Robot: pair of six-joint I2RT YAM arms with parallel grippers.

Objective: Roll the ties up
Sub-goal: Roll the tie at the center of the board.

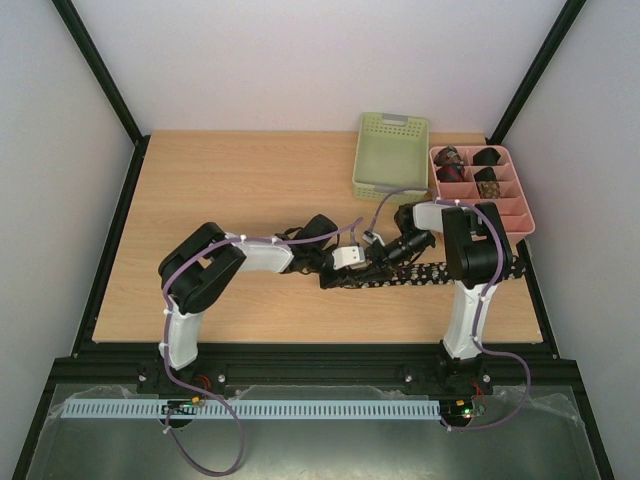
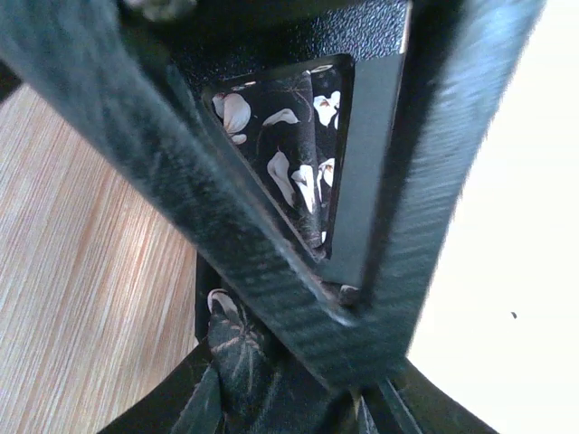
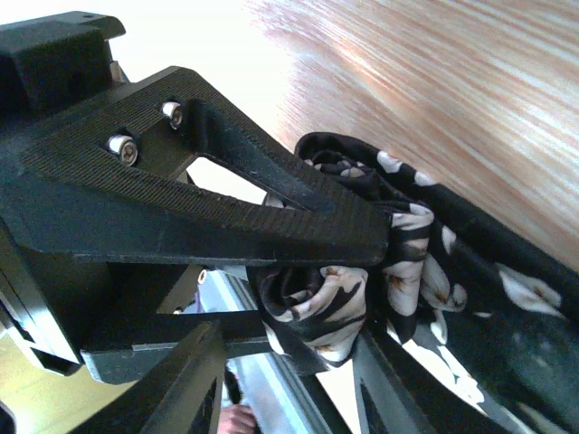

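A long black tie with pale flower marks (image 1: pixel 455 272) lies along the table's near right side. Its left end is wound into a small roll (image 3: pixel 318 307). My left gripper (image 3: pixel 312 294) is shut on that roll, one finger (image 3: pixel 298 212) above it and one below. My left gripper (image 1: pixel 338 272) meets it from the left, and dark patterned tie fabric (image 2: pixel 231 348) sits pinched between its jaws. More of the tie (image 2: pixel 294 172) shows behind crossing black fingers. Both grippers crowd together at the tie's left end (image 1: pixel 360 268). Small rolled ties (image 1: pixel 450 162) fill compartments of a pink tray (image 1: pixel 505 220).
A pale green basket (image 1: pixel 392 155) stands at the back, left of the pink tray. The right arm's upright link (image 1: pixel 470 245) stands over the tie's right half. The wooden table (image 1: pixel 230 190) ends at a black frame on the left, right and near sides.
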